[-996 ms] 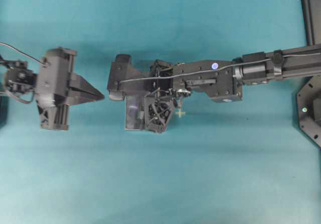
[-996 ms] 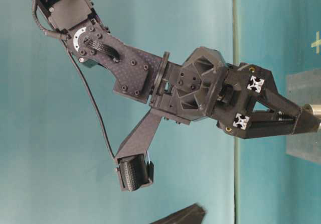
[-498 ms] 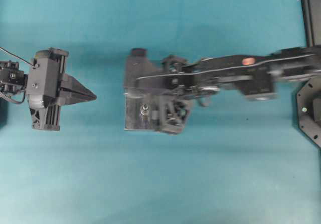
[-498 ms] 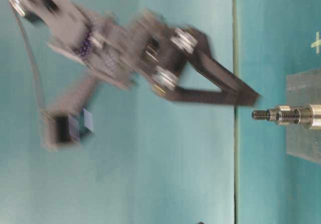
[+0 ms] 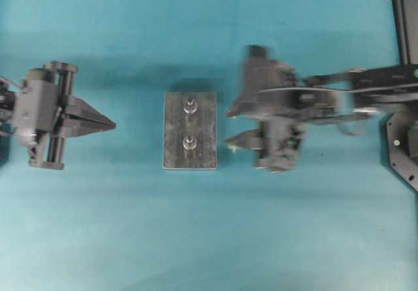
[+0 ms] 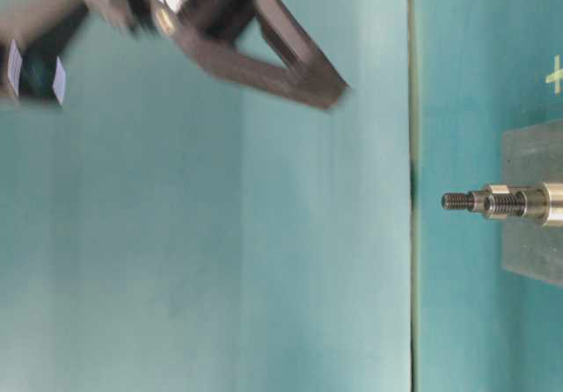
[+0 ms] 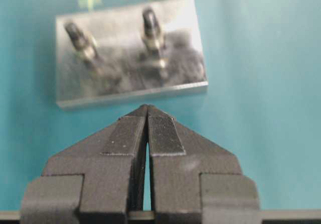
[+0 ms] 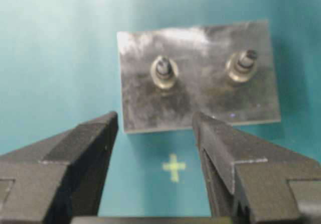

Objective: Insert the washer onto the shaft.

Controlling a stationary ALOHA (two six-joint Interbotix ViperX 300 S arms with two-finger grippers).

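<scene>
Overhead view: a gray metal block [image 5: 189,131] lies flat on the teal counter [image 5: 196,239] between the two arms, with two threaded shafts standing upright on it. The left claw [image 5: 111,125] sits well apart from the block, its tip aimed at it. The right claw [image 5: 230,126] hangs on the block's opposite side, close to its edge but not touching; that arm is smeared by motion blur.

Left wrist view: the left claw [image 7: 147,114] is clenched, its ribbed pads [image 7: 165,135] pressed together with only a hairline slit between them and nothing gripped. Just ahead of its tip lies the block [image 7: 185,43], with one shaft [image 7: 153,29] straight beyond the tip and the other shaft [image 7: 80,38] off to one side.

Right wrist view: the right claw [image 8: 155,126] is released, jaws spread wide and empty. The block's near edge runs across the gap between the fingertips, and a collared shaft [image 8: 164,72] stands straight ahead between the jaws. A yellow cross mark [image 8: 173,166] shows on the counter inside the gap.

Table-level view: a pale ring, the collar of the second shaft, shows behind the nearer shaft's threads. The right claw [image 6: 303,67] hangs high above and clear of it.
</scene>
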